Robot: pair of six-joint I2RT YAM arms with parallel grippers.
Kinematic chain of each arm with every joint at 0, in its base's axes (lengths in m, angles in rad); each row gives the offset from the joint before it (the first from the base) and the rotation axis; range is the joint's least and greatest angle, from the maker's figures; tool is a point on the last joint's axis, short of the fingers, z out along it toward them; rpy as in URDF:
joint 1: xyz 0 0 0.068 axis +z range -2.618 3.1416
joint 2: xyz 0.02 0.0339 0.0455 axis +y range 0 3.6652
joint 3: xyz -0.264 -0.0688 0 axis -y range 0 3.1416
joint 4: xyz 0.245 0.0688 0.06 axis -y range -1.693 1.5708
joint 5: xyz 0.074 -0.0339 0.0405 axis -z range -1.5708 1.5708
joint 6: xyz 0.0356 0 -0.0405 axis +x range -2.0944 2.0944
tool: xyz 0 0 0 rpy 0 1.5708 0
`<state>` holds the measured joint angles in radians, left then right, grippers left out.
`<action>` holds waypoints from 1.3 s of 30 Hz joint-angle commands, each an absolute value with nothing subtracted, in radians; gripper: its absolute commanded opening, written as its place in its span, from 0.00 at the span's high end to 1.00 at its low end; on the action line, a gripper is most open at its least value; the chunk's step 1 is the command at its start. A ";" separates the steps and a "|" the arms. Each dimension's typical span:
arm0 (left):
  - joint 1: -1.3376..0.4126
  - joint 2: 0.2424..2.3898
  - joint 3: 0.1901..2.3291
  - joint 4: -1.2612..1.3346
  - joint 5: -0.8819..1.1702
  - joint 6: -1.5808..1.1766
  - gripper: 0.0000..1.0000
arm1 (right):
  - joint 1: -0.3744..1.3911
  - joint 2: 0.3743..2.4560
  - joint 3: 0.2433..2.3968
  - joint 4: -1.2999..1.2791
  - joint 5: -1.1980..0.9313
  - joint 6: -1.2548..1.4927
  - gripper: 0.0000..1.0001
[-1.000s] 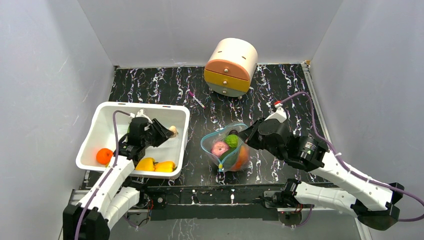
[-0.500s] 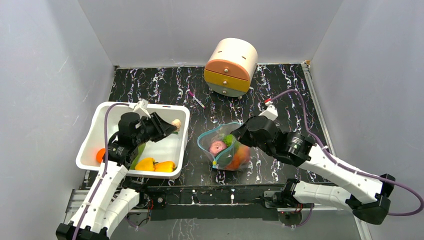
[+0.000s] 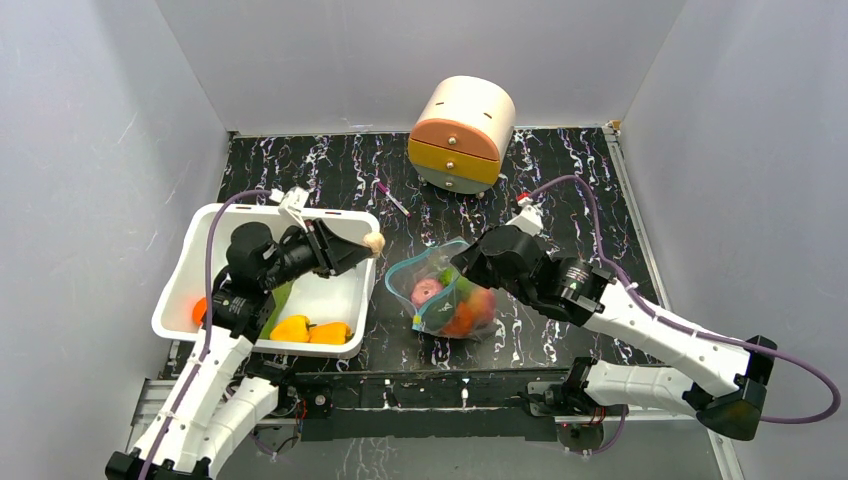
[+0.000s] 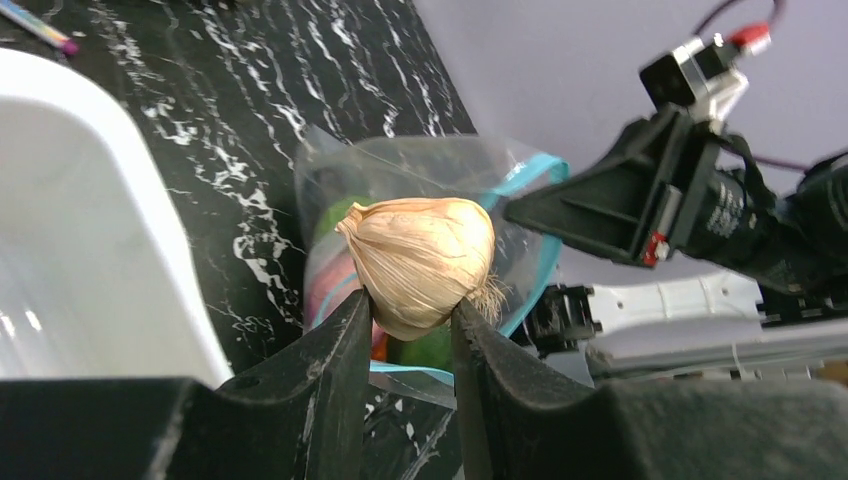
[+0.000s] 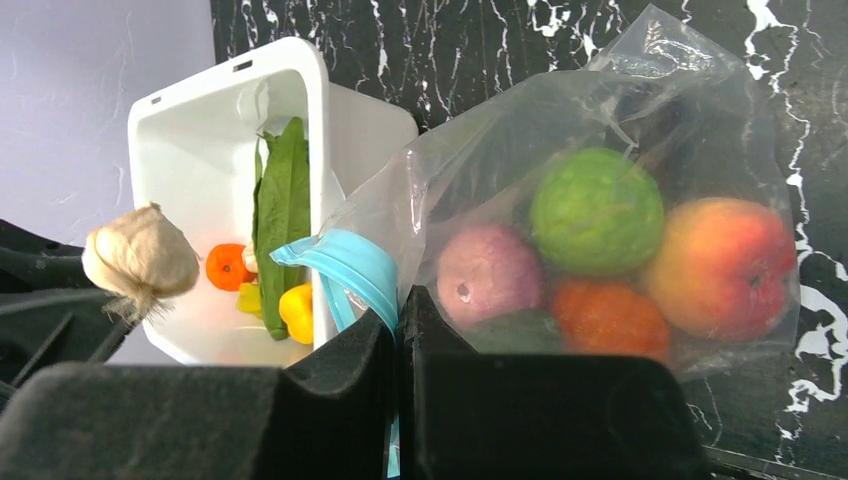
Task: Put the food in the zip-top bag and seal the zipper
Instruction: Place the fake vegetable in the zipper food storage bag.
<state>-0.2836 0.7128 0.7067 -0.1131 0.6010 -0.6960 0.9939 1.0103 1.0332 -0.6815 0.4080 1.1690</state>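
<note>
Left pincer [image 4: 410, 305] gripping, right pincer [image 5: 398, 303] clamped — arms inward.

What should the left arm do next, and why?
Probably carry the garlic rightward over the mouth of the zip-top bag: the left fingers clamp it at the rim of the white tub, short of the bag, whose rim the right fingers pinch open.

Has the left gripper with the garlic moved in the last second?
Yes. The left gripper carried the garlic rightward, from inside the white tub to over its right rim, toward the zip-top bag.
</note>
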 commanded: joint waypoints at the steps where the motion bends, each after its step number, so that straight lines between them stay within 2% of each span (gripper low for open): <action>1: -0.346 0.723 0.701 -0.005 0.700 -0.679 0.76 | 0.995 1.021 1.122 -0.581 0.410 1.186 1.00; 11: -0.584 0.820 0.703 0.085 0.589 -0.681 0.77 | 0.995 1.022 1.128 -0.556 0.403 1.181 1.00; 24: -0.784 0.971 0.747 0.125 0.471 -0.658 0.77 | 0.996 1.000 1.092 -0.519 0.385 1.193 1.00; 32: -0.833 1.005 0.799 0.083 0.404 -0.630 0.77 | 0.996 0.995 1.089 -0.531 0.383 1.193 1.00; 39: -0.845 0.966 0.792 0.081 0.459 -0.627 0.77 | 0.996 0.966 1.097 -0.559 0.472 1.208 1.00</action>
